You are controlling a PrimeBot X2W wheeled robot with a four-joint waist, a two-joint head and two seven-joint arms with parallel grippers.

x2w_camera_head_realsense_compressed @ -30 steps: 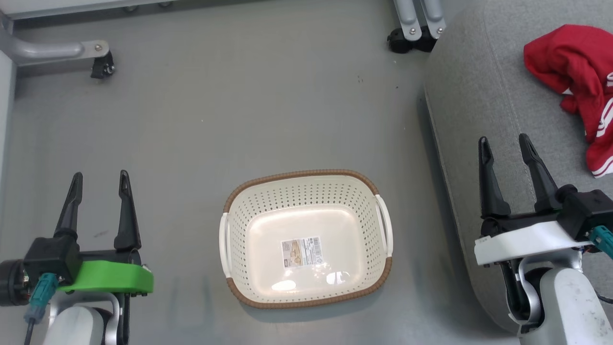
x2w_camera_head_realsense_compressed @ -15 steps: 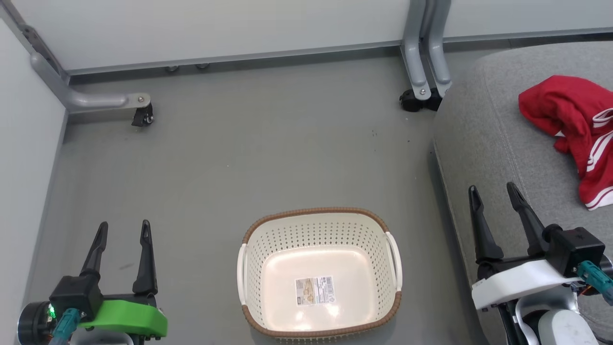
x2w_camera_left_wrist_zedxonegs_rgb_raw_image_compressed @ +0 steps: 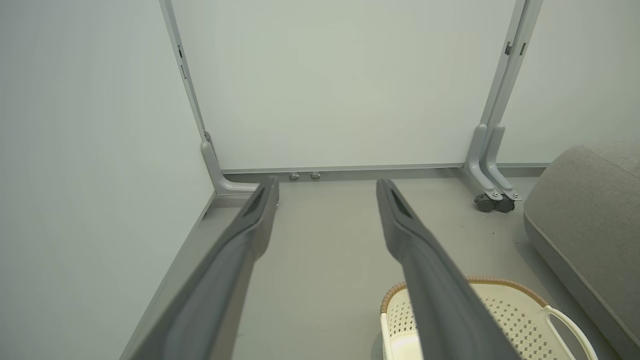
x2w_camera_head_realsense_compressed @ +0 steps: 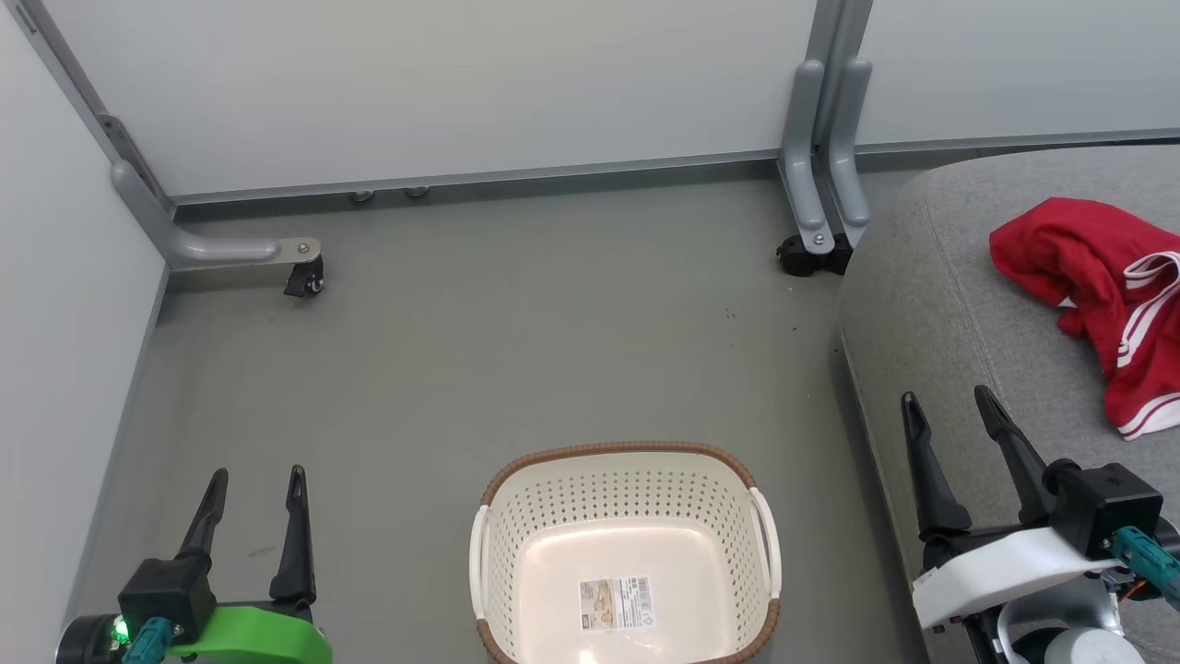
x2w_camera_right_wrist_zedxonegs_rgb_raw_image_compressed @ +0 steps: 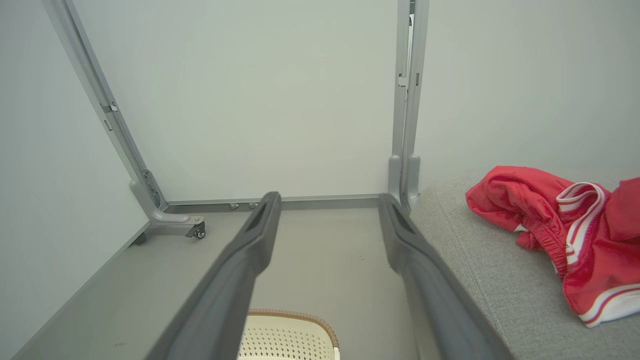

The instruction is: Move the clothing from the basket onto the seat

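Note:
The red clothing (x2w_camera_head_realsense_compressed: 1097, 286) with white stripes lies crumpled on the grey seat (x2w_camera_head_realsense_compressed: 931, 304) at the right, and it also shows in the right wrist view as the clothing (x2w_camera_right_wrist_zedxonegs_rgb_raw_image_compressed: 560, 225) on the seat (x2w_camera_right_wrist_zedxonegs_rgb_raw_image_compressed: 475, 270). The cream basket (x2w_camera_head_realsense_compressed: 627, 489) with its brown rim stands on the floor at the bottom centre, holding nothing but a paper label (x2w_camera_head_realsense_compressed: 616, 603). My left gripper (x2w_camera_head_realsense_compressed: 256, 483) is open at the lower left, over bare floor. My right gripper (x2w_camera_head_realsense_compressed: 949, 404) is open over the seat's near edge, left of the clothing.
White partition panels on grey posts close the back and left. A castor foot (x2w_camera_head_realsense_compressed: 304, 275) stands at the back left and another castor (x2w_camera_head_realsense_compressed: 811, 254) beside the seat's far corner. Grey floor (x2w_camera_head_realsense_compressed: 516, 350) stretches between the basket and the back wall.
The whole picture has slid down as the head camera tilted up, bringing the back wall into view. Both grippers stay open, and the clothing and basket have not moved.

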